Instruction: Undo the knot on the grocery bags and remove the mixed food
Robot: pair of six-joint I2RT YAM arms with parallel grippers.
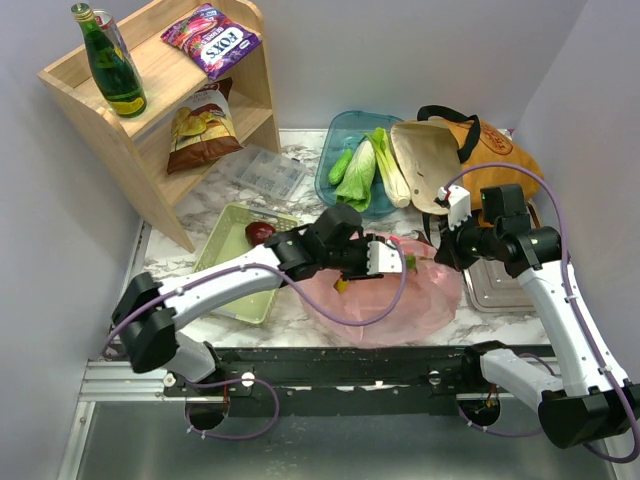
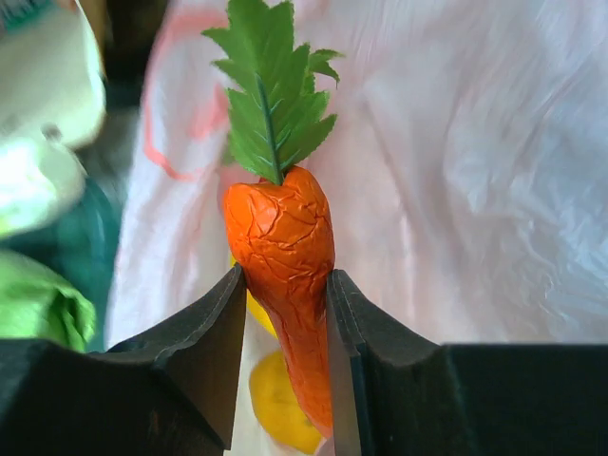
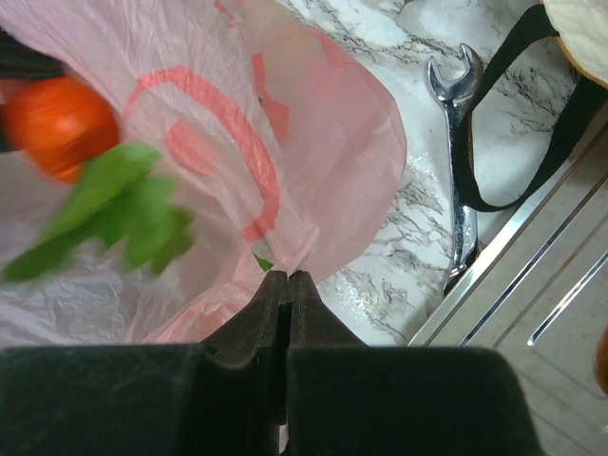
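Carrot clamped in left gripper over pink bag; right gripper pinches bag's rim.

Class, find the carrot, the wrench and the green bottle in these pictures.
carrot (image 2: 285, 247), left wrist view, on its orange body.
wrench (image 3: 462, 237), right wrist view, on its lower shaft.
green bottle (image 1: 115, 72), top external view, on its body.
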